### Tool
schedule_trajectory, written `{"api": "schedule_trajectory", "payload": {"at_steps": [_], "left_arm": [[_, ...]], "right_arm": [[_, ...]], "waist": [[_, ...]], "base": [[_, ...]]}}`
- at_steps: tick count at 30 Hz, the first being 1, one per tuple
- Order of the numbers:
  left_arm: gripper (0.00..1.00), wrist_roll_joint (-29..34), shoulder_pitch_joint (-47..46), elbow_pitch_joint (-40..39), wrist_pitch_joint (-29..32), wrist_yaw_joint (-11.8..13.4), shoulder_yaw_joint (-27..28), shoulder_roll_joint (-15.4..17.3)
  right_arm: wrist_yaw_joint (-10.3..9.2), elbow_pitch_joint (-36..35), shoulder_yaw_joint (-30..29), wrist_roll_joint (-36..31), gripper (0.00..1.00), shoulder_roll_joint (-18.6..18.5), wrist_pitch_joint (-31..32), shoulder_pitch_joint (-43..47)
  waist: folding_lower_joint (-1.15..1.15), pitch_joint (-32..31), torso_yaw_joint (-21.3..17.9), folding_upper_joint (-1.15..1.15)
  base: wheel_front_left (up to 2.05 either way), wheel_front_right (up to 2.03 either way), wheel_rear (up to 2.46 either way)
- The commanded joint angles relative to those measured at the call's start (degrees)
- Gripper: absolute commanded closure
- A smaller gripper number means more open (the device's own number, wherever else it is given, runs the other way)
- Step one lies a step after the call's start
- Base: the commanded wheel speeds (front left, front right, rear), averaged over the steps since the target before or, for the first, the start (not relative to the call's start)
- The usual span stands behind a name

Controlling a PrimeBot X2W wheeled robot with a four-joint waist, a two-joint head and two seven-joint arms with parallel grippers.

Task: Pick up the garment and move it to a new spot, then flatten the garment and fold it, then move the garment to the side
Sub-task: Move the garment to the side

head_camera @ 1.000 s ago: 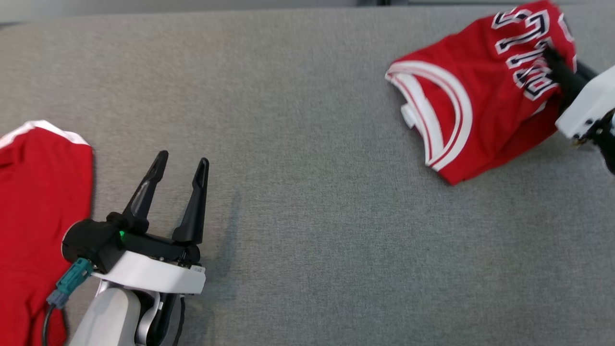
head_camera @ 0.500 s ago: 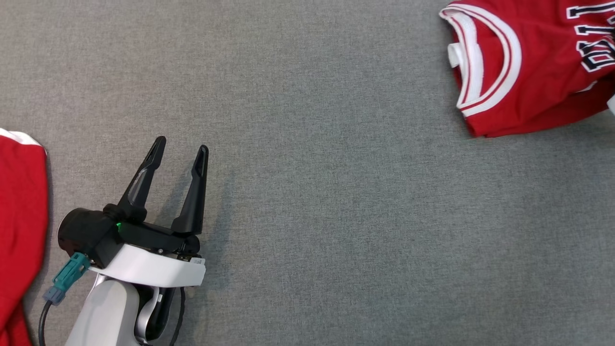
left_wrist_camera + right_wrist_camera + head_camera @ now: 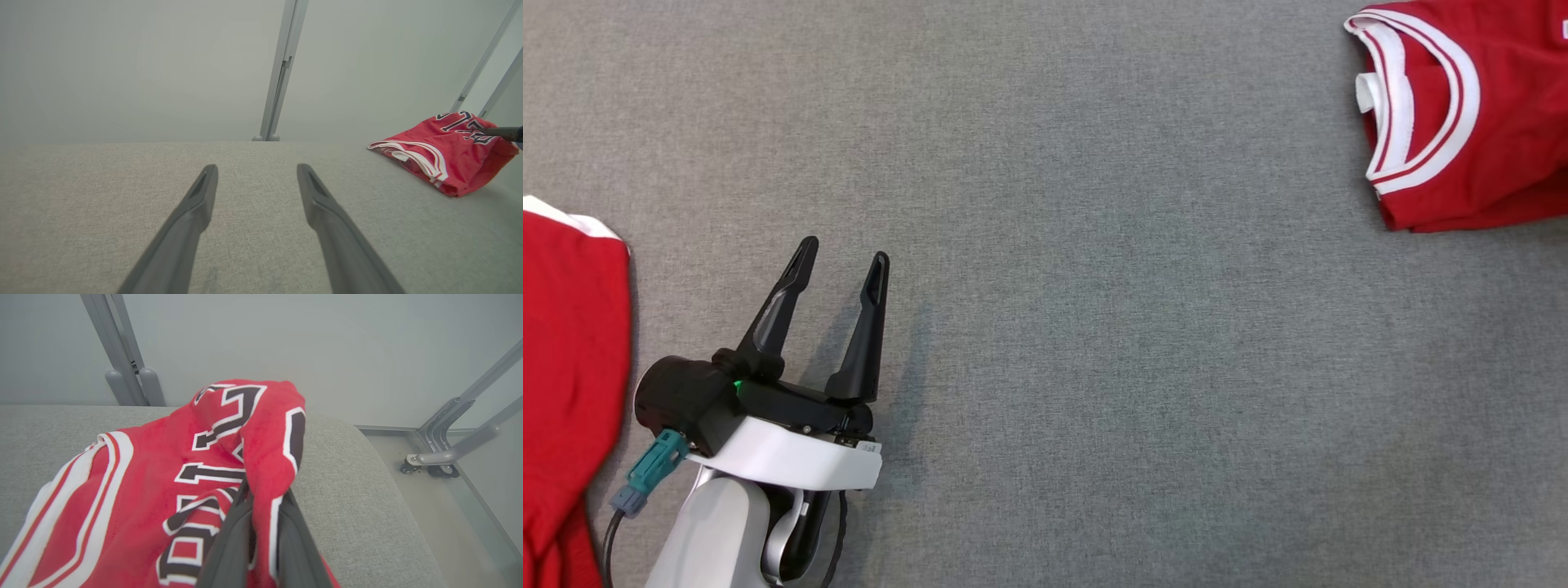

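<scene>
One grey worktop [image 3: 1094, 327] carries everything. The folded red jersey [image 3: 1486, 122] now sits at the 2 o'clock corner of the head view. It lies farther from the other red garment [image 3: 572, 367] at 9 o'clock than a second ago, though the camera shifted too. I judge the final move aside is under way. There are two garments and two tools. The right tool [image 3: 264, 506] pinches the jersey's lettered fold, and the left tool [image 3: 843, 249] stands spread and empty at 7 o'clock.

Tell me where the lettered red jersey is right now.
The lettered red jersey sits at the head view's top right, on the grey surface near its rounded corner, pinched in the right gripper.
</scene>
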Motion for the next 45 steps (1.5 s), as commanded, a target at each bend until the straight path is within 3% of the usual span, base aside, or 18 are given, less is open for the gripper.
{"api": "schedule_trajectory", "payload": {"at_steps": [1,3,4,18,28,34,39,45], "left_arm": [[0.0,-0.2,-0.1,0.0,-0.2,-0.2,0.0,0.4],[0.0,-0.3,-0.1,0.1,-0.2,-0.2,0.0,0.4],[0.0,-0.4,0.0,0.2,-0.2,-0.2,0.0,0.4],[0.0,-0.5,2.3,1.8,-0.2,-0.2,0.2,-0.8],[0.0,0.1,5.8,3.0,-0.2,-0.2,1.9,-1.4],[0.0,0.7,8.8,2.7,-0.2,0.0,4.6,-2.0],[0.0,1.9,10.6,2.3,-0.2,0.0,5.1,-3.4],[0.0,2.5,12.4,3.0,-0.2,-0.1,5.2,-3.8]], "right_arm": [[0.01,0.9,-0.1,-0.6,0.95,-0.1,-0.6,-0.8],[0.01,2.1,-0.2,-1.2,0.51,0.0,-1.3,-1.5],[0.01,2.6,-0.3,-1.4,0.0,0.2,-1.7,-1.6],[0.01,4.3,1.4,-4.9,0.0,2.5,-5.3,-0.4],[0.01,-1.1,3.8,-3.9,0.0,2.3,-7.4,2.7],[0.01,-9.3,2.9,-0.4,0.0,1.6,-8.9,7.3],[0.01,-22.9,-4.1,0.6,0.0,0.0,-9.2,19.1],[0.01,-36.4,-16.6,-3.7,0.0,1.9,-9.2,34.8]], "waist": [[0.0,0.1,0.3,0.0],[0.0,0.1,0.6,0.0],[0.0,0.0,0.8,0.0],[0.0,-7.1,-0.5,0.0],[0.0,-15.9,-2.5,0.0],[0.0,-19.8,-3.3,0.0],[0.0,-22.2,-2.3,0.0],[0.0,-24.3,-1.2,0.0]], "base": [[0.0,0.0,0.0],[0.0,0.0,0.0],[0.0,0.0,0.0],[0.0,0.0,0.0],[0.0,0.0,0.0],[0.0,0.0,0.0],[0.0,0.0,0.0],[0.0,0.0,0.0]]}}
